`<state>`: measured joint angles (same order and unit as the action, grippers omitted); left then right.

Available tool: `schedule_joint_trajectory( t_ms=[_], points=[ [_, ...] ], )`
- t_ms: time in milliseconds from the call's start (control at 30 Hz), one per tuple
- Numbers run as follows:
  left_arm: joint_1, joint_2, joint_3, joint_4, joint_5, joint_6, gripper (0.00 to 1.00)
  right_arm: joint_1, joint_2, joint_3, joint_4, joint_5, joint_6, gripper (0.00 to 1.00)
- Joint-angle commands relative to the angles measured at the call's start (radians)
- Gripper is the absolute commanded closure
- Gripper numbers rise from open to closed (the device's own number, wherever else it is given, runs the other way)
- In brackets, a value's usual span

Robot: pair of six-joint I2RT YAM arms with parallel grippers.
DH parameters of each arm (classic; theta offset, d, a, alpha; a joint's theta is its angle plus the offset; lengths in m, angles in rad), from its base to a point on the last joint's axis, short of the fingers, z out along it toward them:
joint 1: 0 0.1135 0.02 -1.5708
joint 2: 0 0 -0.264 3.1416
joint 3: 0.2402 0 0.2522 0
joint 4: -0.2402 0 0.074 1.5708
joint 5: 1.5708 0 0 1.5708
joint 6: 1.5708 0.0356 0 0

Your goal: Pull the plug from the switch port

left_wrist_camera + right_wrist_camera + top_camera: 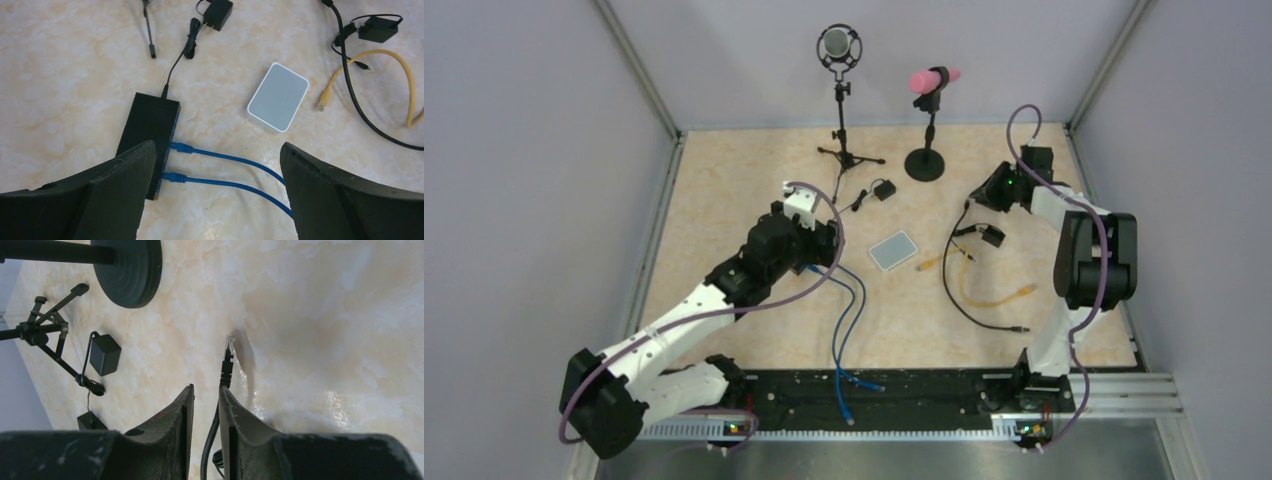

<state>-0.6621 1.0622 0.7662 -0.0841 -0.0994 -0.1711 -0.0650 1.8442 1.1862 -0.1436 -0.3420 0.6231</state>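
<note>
The black switch (150,120) lies on the table with two blue plugs, the far one (181,147) and the near one (172,176), in its side ports. Their blue cables (844,310) run toward the near edge. My left gripper (217,146) hangs above the switch with its jaws wide open and empty, and the plugs lie between its fingers. In the top view it (829,240) hides the switch. My right gripper (206,388) is at the far right (980,192), nearly closed around a black cable whose plug (228,352) sticks out past the fingertips.
A white box (278,96) lies right of the switch. A yellow cable (400,65) and a black cable loop (954,300) lie further right. A power adapter (217,12) and two microphone stands (839,100) (929,110) are at the back.
</note>
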Motion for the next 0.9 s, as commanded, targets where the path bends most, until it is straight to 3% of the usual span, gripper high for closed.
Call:
schedule_joint_trajectory(
  t_ms=[0, 200, 500, 733, 867],
  points=[
    [0.000, -0.081, -0.066, 0.075, -0.149, -0.053, 0.01, 0.011, 0.010, 0.027, 0.047, -0.008, -0.004, 0.75],
    [0.006, -0.079, -0.077, 0.015, -0.195, -0.083, 0.01, 0.015, -0.014, 0.015, 0.051, -0.007, -0.005, 0.75],
    [0.061, -0.072, -0.110, -0.036, -0.304, -0.197, 0.01, 0.113, -0.129, 0.035, -0.011, 0.030, -0.077, 0.57],
    [0.205, -0.079, -0.155, -0.054, -0.187, -0.293, 0.01, 0.240, -0.199, 0.004, 0.008, -0.015, -0.050, 0.53],
    [0.247, -0.082, -0.194, -0.022, -0.115, -0.273, 0.01, 0.314, -0.199, -0.024, 0.055, -0.050, -0.013, 0.52]
  ],
)
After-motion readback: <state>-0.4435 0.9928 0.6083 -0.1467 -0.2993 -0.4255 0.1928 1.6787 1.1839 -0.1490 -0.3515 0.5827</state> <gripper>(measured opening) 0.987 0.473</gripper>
